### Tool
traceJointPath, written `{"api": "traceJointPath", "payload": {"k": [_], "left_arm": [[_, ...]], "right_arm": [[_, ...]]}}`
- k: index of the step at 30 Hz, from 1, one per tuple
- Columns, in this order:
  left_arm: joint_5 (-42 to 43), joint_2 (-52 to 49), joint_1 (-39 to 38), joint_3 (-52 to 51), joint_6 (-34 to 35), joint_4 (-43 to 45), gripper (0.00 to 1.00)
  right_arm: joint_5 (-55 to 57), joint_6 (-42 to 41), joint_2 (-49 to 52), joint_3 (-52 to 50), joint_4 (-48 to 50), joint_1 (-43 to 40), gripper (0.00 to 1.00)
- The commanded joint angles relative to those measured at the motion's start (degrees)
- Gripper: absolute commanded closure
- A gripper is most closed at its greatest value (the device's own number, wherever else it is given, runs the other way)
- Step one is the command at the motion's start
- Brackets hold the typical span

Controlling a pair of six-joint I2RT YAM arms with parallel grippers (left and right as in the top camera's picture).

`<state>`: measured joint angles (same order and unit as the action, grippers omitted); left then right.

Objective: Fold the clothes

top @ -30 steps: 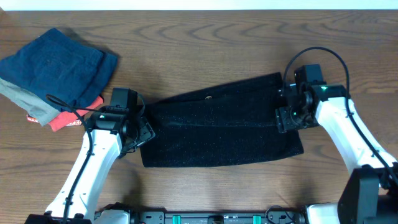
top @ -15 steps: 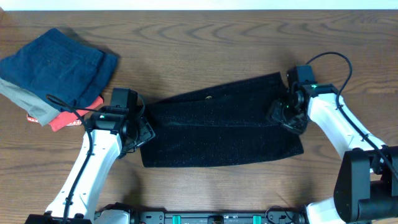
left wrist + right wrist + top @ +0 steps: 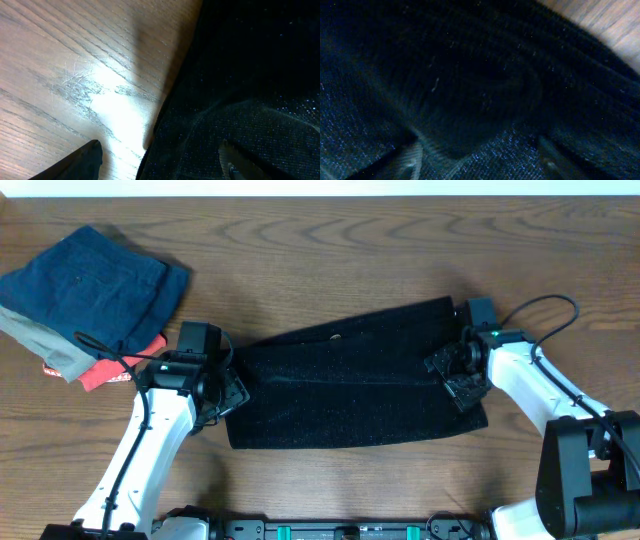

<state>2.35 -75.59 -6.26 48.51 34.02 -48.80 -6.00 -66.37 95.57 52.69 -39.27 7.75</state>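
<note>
One black garment (image 3: pixel 350 385), left end effector (image 3: pixel 162 157) spread astride its edge, right end effector (image 3: pixel 477 160) apparently spread on fabric

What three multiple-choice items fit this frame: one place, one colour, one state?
1. Where is the folded navy blue garment?
A) far left
B) far right
C) on the spread garment
2. What colour is the large fuzzy garment spread in the middle?
A) red
B) black
C) white
3. How is the left tool?
A) shut on a button
B) out of view
C) open over the garment's edge

A: the overhead view shows it top left.
B: the fabric is dark and speckled.
C: the wrist view shows the fingers apart.
</note>
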Motion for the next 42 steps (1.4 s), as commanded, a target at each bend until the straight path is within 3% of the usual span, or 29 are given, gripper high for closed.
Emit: {"api": "traceJointPath", "payload": {"k": [1,3,9,12,19,26,36,38,40,41,42], "left_arm": [[-1.22,-0.07,0.04,-0.44,-0.76,0.00,0.24],[-1.22,-0.07,0.04,-0.44,-0.76,0.00,0.23],[-1.22,-0.07,0.04,-0.44,-0.76,-0.02,0.23],[-1.22,-0.07,0.04,-0.44,-0.76,0.00,0.23],[-1.22,-0.07,0.04,-0.44,-0.76,0.02,0.24],[-1.22,-0.07,0.04,-0.44,-0.76,0.04,0.23],[-1.22,-0.07,0.04,-0.44,-0.76,0.04,0.23],[-1.22,-0.07,0.04,-0.44,-0.76,0.04,0.23],[-1.25,-0.07,0.04,-0.44,-0.76,0.07,0.23],[-1.25,-0.07,0.04,-0.44,-0.74,0.22,0.23],[-1.22,-0.07,0.04,-0.44,-0.70,0.48,0.23]], "right_arm": [[2.64,-4.74,0.35,-1.75,2.45,0.46,0.42],[3.67,-4.70,0.35,-1.79,3.48,0.46,0.54],[4.13,0.39,0.33,-1.29,8.90,0.37,0.74],[5.51,1.36,0.33,-0.92,9.66,0.35,0.99],[2.71,10.56,-0.07,0.57,13.38,0.42,1.00],[-1.60,26.47,-2.10,7.21,17.51,0.48,0.99],[1.70,27.52,-1.68,8.07,28.26,0.52,0.99],[2.80,27.52,-1.64,8.00,28.04,0.57,0.87],[3.02,28.30,-1.57,7.85,27.56,0.57,0.55],[3.04,29.05,-1.49,7.76,27.39,0.57,0.44],[3.04,30.01,-1.46,7.58,27.17,0.57,0.40]]}}
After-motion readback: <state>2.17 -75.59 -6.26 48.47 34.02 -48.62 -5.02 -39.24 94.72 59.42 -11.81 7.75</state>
